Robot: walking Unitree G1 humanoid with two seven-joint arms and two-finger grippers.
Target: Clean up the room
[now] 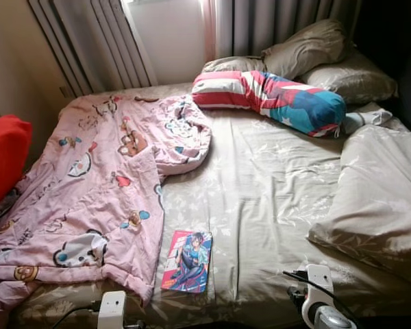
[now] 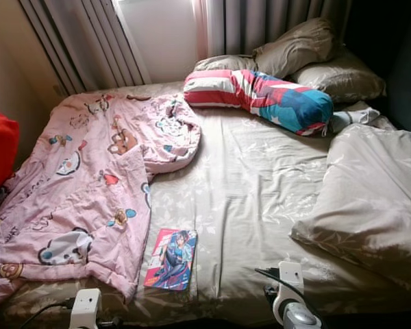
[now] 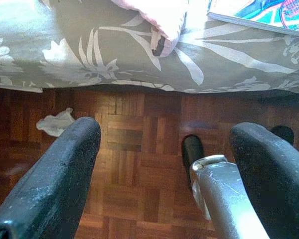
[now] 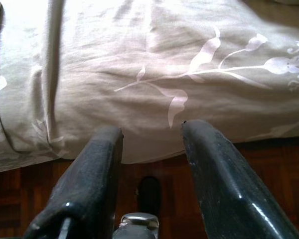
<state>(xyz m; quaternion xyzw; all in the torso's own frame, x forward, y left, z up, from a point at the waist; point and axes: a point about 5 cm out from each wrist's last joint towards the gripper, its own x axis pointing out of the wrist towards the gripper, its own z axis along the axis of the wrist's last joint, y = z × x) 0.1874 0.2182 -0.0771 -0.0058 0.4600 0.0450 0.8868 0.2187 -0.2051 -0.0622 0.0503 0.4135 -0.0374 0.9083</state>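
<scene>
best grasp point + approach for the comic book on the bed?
Comic book lies flat near the bed's foot edge, beside the pink blanket. Probably pinch its near short edge, coming in low from the foot of the bed with the left end effector, which is open and closest.

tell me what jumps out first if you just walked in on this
The pink cartoon-print blanket sprawls rumpled over the robot's left half of the bed, with a colourful comic book lying by its near corner. At the head of the bed a red, white and blue bolster pillow lies across in front of the beige pillows.
</scene>
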